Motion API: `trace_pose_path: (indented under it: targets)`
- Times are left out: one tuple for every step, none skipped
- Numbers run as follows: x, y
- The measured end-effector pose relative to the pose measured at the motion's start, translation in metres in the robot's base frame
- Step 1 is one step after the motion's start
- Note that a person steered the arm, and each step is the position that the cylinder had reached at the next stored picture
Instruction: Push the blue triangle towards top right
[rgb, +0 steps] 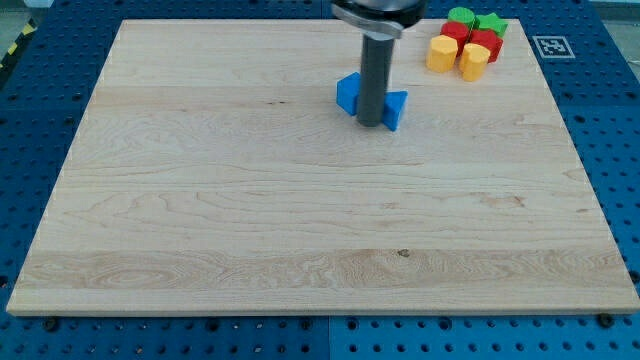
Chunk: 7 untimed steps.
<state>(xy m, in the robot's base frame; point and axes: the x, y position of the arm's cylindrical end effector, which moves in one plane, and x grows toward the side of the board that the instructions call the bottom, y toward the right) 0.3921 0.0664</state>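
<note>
Here, rod upright, my tip (370, 123) between blue cube (349, 94) and blue triangle (396, 109).

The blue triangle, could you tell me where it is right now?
The blue triangle sits upper-centre on the board, just right of my tip, with another blue block left.

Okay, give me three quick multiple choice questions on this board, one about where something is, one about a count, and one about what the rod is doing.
1. Where does the cluster of red, yellow and green blocks sit?
A. the view's top right
B. the view's bottom left
C. the view's centre

2. How many blue blocks show?
A. one
B. two
C. four

3. Where is my tip?
A. off the board
B. among the yellow blocks
C. between the blue blocks

Key: 1 A, the red block lies there. 2 B, the blue block and blue triangle. 3 C, my tip stands between them.
</note>
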Motion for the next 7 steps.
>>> trace_pose_path:
  targets:
    - [0.0, 0.004]
    - [0.0, 0.005]
    - [0.0, 0.007]
    - [0.0, 0.007]
    - [0.0, 0.016]
    - [0.0, 0.041]
    - [-0.004, 0.047]
